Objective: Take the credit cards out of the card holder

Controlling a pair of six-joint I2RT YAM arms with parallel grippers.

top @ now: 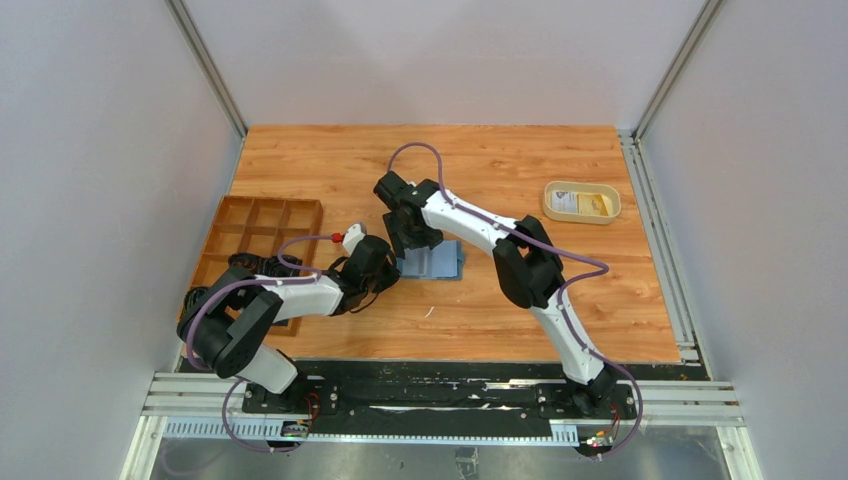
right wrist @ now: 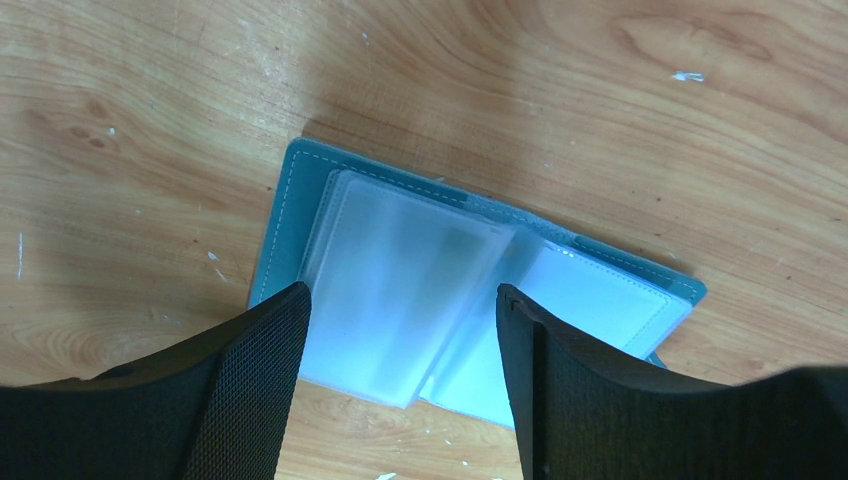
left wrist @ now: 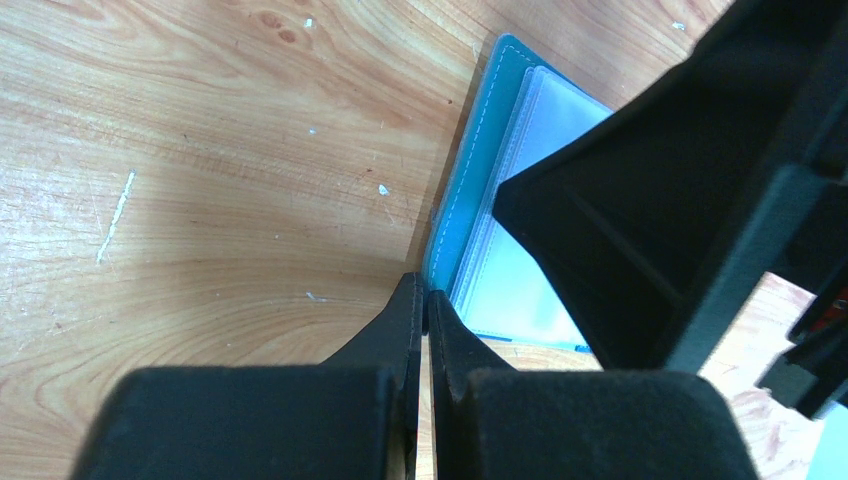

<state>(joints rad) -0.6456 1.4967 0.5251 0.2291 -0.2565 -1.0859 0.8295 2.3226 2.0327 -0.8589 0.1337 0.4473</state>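
Open card holder [top: 435, 262] lay mid-table. Over its sleeves [right wrist: 400, 280] the right gripper [right wrist: 400, 297] hovered wide open, empty; the left gripper [left wrist: 425, 292] was clamped shut on its left edge. Step: card extraction. Next: pinch a card edge, if the sleeves held any; unclear.

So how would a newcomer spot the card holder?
Start at the wooden table and look at its middle. The card holder lies open there: flat, blue, with clear sleeves, unlike the brown compartment tray at left or the cream dish far right.
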